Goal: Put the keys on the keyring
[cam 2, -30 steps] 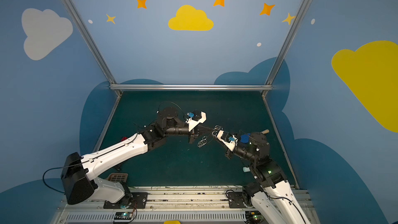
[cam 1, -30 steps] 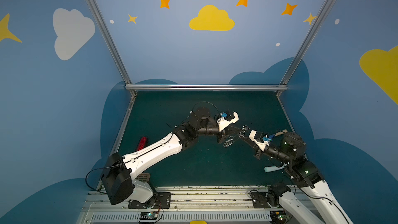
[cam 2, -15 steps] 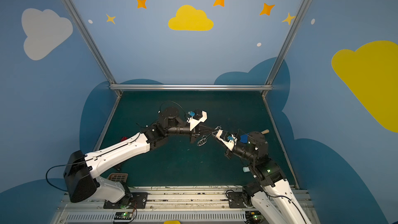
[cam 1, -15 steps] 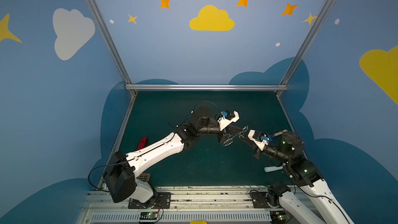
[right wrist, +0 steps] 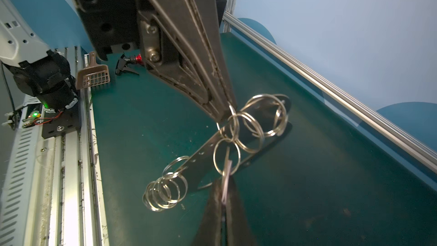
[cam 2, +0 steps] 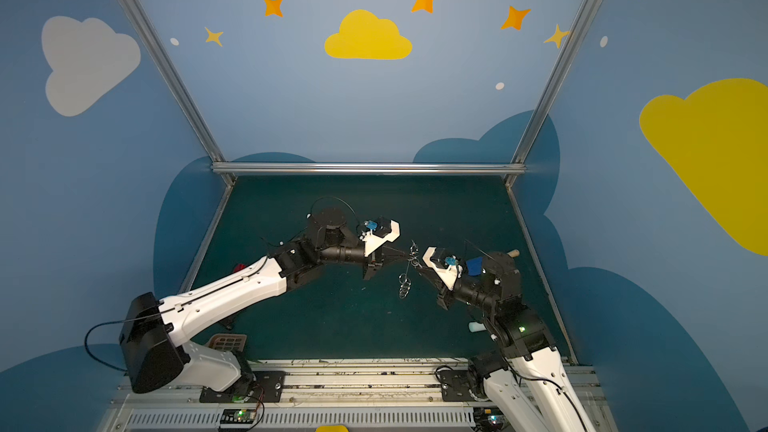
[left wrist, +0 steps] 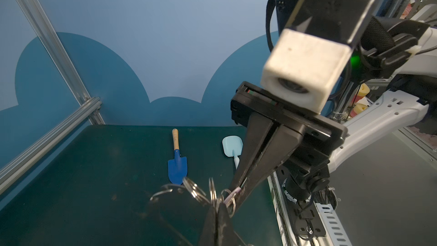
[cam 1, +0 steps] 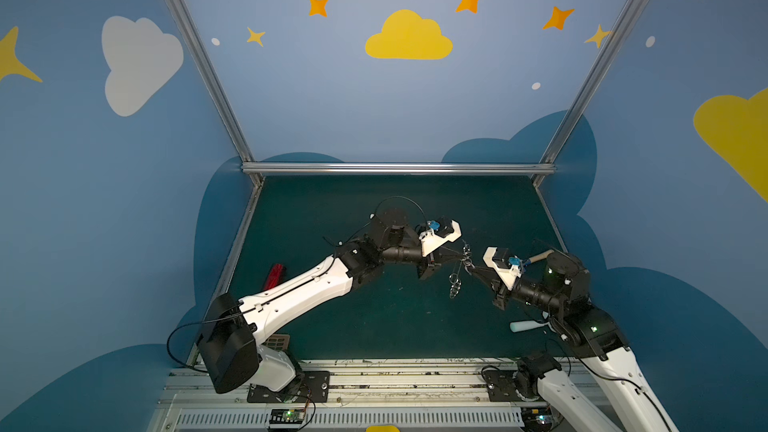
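Your left jaws are pinched shut on the keyring (right wrist: 208,162), right jaws on the key (right wrist: 226,178), meeting mid-air over the worktop (cam 1: 374,326), well apart from its edges.

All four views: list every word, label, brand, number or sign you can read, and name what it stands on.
No text can be read in any view.
The flat dark half-moon keyring plate and the small silver key with a pale plastic head show no lettering.
The blue walls bear only painted clouds and stars.
The right gripper bears tiny red and green marks, too small to read.
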